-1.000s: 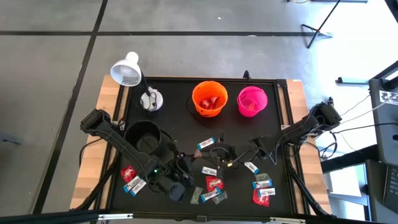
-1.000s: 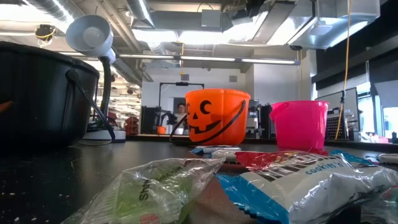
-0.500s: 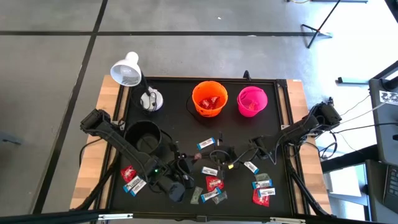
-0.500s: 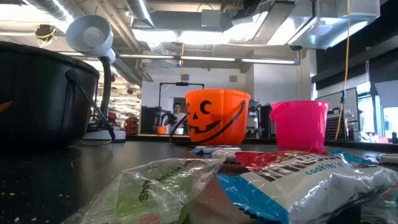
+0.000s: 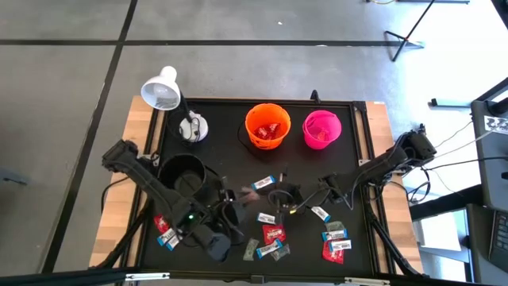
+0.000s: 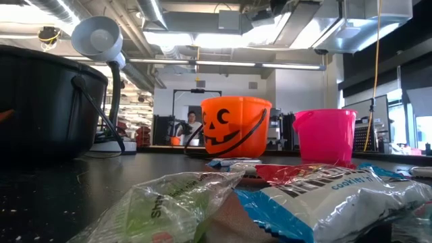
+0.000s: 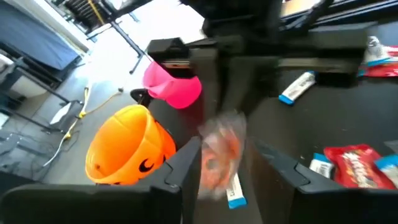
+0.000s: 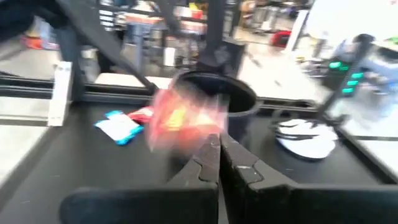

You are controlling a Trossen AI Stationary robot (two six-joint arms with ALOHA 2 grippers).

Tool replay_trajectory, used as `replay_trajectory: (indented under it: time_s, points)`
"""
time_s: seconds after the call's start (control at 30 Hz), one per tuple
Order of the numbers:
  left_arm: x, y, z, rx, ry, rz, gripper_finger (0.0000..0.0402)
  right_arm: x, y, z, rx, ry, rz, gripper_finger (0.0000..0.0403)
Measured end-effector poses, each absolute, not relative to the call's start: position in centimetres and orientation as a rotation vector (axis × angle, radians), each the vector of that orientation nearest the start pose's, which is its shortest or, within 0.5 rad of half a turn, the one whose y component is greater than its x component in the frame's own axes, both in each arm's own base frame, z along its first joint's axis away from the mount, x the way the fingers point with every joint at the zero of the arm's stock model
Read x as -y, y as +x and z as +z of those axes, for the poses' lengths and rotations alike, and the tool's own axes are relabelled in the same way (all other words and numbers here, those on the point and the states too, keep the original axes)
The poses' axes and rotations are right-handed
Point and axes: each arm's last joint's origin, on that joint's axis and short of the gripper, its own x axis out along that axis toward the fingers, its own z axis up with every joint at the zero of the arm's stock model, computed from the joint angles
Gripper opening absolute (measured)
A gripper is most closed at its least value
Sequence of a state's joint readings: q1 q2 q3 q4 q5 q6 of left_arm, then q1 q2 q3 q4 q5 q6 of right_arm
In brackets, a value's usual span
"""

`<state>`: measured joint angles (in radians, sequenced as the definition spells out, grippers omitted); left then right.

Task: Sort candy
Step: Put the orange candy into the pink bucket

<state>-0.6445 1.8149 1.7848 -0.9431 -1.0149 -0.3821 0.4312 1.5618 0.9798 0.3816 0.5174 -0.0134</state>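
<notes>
Black mat (image 5: 230, 127) on wooden table (image 5: 135, 119) | candy (image 5: 273, 233) scattered | left fingers (image 7: 180, 168) parted | right fingers (image 8: 208, 158) closed on a candy's wrapper

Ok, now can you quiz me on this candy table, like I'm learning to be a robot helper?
1. What colour is the plastic bucket with the pumpkin face?
2. True or false: the pink plastic bucket stands upright beside the pumpkin-face one.
3. Look at the right wrist view. How do the jaws of the right gripper stand? A: shut together. B: wide open. C: out of the picture.

Key: 1. Orange. 2. True. 3. A.
</notes>
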Motion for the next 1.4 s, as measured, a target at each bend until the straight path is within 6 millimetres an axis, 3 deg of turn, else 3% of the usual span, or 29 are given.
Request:
replay_trajectory:
  time_s: [0.2,0.4,0.53,0.8,0.97,1.1,1.23,1.4]
  points:
    - [22.0,29.8,36.9,-0.526,0.4,0.455,0.0118,-12.4,31.0,27.7,-0.192,-0.151,-0.181,0.0001]
    - [23.6,28.3,37.4,-0.48,0.366,0.436,0.0118,-11.6,29.3,28.6,-0.275,-0.19,-0.189,0.0001]
    - [24.2,28.0,35.5,-0.527,0.318,0.402,0.0118,-11.6,29.1,27.5,-0.386,-0.166,-0.073,0.0012]
    - [23.8,27.7,28.8,-0.749,0.229,0.349,0.0118,-12.8,30.5,24.0,-0.522,-0.075,0.06,0.0078]
    - [23.7,27.2,27.1,-0.798,0.195,0.357,0.0118,-13.9,32.5,20.5,-0.554,-0.027,0.129,0.0132]
    - [24.3,25.7,28.6,-0.772,0.244,0.354,0.0118,-14.7,33.9,17.9,-0.544,0.037,0.16,0.0157]
    - [24.6,23.0,31.7,-0.565,0.276,0.399,0.0118,-15.2,34.8,15.5,-0.548,0.069,0.188,0.0162]
    - [24.6,20.3,32.8,-0.384,0.294,0.438,0.0118,-15.9,36.3,14.6,-0.547,0.074,0.191,0.0163]
